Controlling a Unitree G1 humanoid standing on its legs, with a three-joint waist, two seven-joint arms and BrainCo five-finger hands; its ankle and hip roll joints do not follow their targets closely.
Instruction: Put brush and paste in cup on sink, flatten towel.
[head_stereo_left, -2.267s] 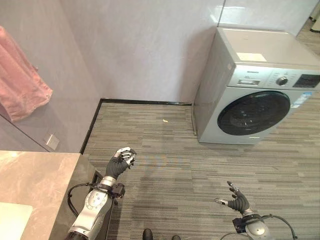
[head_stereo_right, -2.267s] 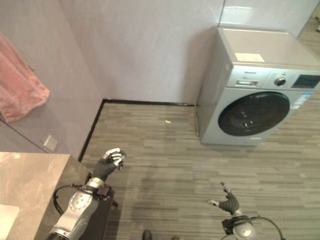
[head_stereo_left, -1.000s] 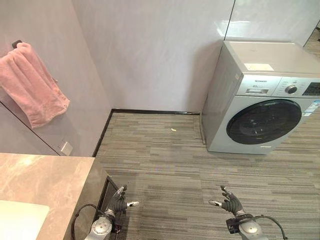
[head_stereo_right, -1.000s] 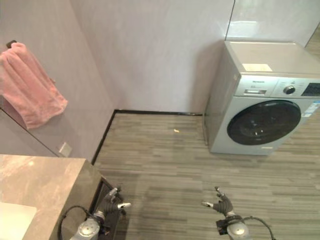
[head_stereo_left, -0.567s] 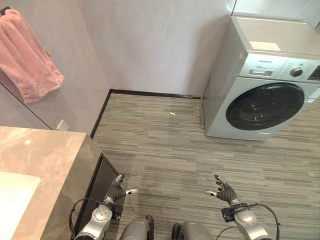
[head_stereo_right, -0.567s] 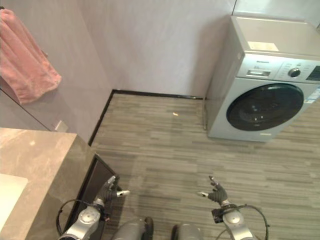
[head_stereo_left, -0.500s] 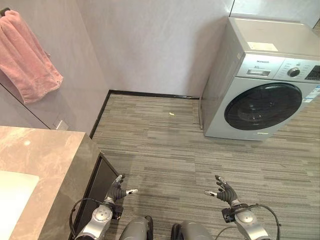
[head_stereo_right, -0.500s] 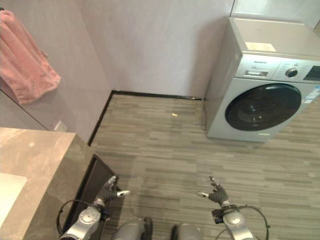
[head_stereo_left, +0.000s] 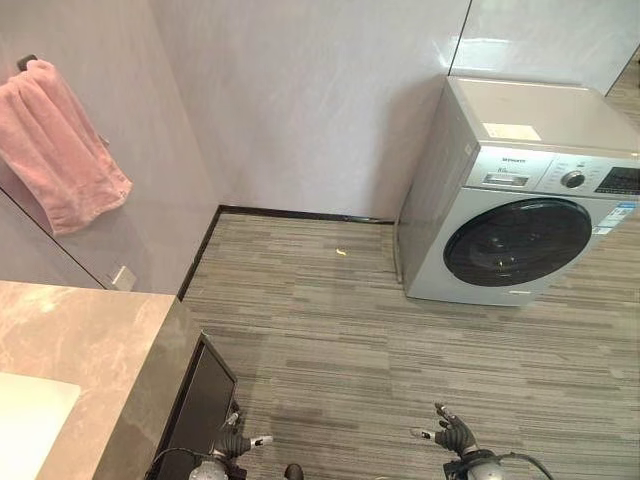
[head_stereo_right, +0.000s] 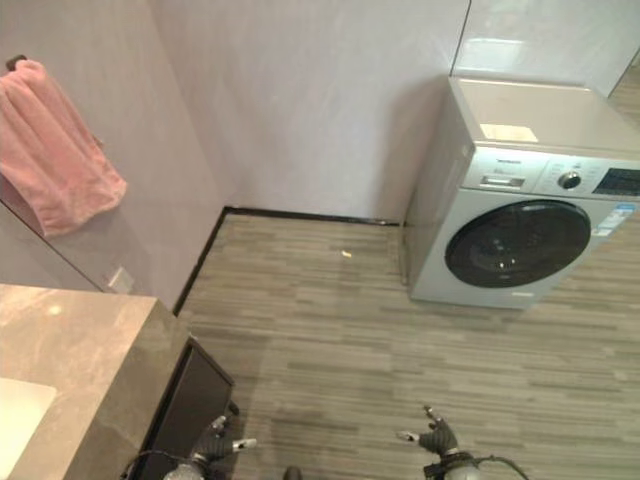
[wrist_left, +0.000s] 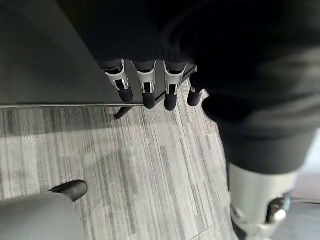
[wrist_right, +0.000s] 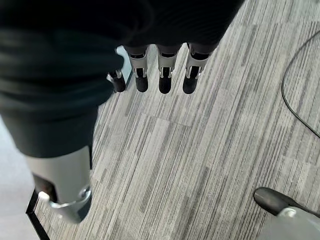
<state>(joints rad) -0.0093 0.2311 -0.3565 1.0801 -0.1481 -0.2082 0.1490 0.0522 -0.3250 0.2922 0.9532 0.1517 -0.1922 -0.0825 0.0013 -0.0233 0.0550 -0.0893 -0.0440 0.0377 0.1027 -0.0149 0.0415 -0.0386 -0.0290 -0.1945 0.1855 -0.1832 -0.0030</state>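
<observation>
Hanging low over the striped grey floor (head_stereo_left: 330, 340), the robot's left hand (head_stereo_left: 236, 442) holds nothing, its dark-tipped fingers (wrist_left: 145, 95) extended in a loose row and its thumb set apart, as the left wrist view shows. The hand sits just beside the dark side panel (head_stereo_left: 200, 400) of the vanity, not touching it. Across from it, the right hand (head_stereo_left: 455, 436) is likewise spread and empty, fingers (wrist_right: 164, 82) straight above bare flooring in the right wrist view, well apart from any object.

Up and to the robot's left, the stone counter (head_stereo_left: 80, 350) of the vanity runs along the wall, with the pale edge of the sink (head_stereo_left: 30, 425) cut into it at the near corner. No brush, paste or cup can be made out on the visible part of the counter. Above the counter, the pink towel (head_stereo_left: 65, 145) hangs bunched from a dark wall hook (head_stereo_left: 24, 62), its folds gathered rather than flat, well out of either hand's reach. A small wall outlet (head_stereo_left: 121, 277) sits on the wall below the towel.

Farther out, a silver front-loading washing machine (head_stereo_left: 520, 210) stands against the far wall on the robot's right, its dark round door (head_stereo_left: 517, 241) closed. A small yellowish scrap (head_stereo_left: 341, 252) lies on the floor near the black baseboard (head_stereo_left: 300, 213), between the towel wall and the machine.
</observation>
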